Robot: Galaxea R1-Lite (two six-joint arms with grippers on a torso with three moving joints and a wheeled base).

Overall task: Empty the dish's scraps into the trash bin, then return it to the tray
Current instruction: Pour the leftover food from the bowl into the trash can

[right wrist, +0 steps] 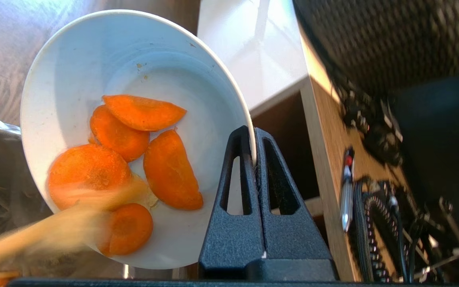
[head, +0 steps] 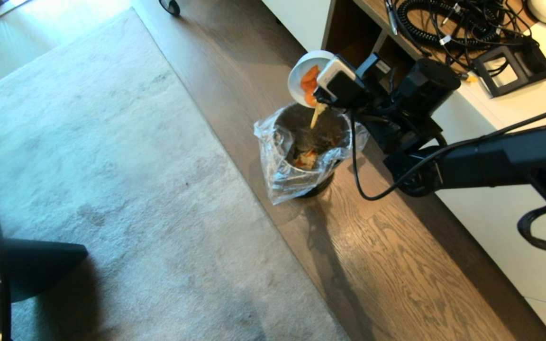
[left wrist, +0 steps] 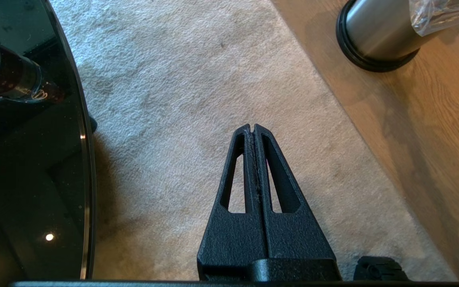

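Head view: tilted dish [head: 301, 71] spilling scraps [head: 309, 83] into trash bin [head: 301, 156].

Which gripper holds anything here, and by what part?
The right gripper holds the dish by its rim, tilted over the trash bin. The left gripper is shut and empty.

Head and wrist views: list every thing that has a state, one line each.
Bowl: tipped steeply over the bin, carrot slices still inside.
Pale strip: falling from the bowl.
Bin: upright on the floor, bag-lined, scraps at the bottom.
Right gripper: shut on the bowl's rim.
Left gripper: shut, empty, above the carpet.
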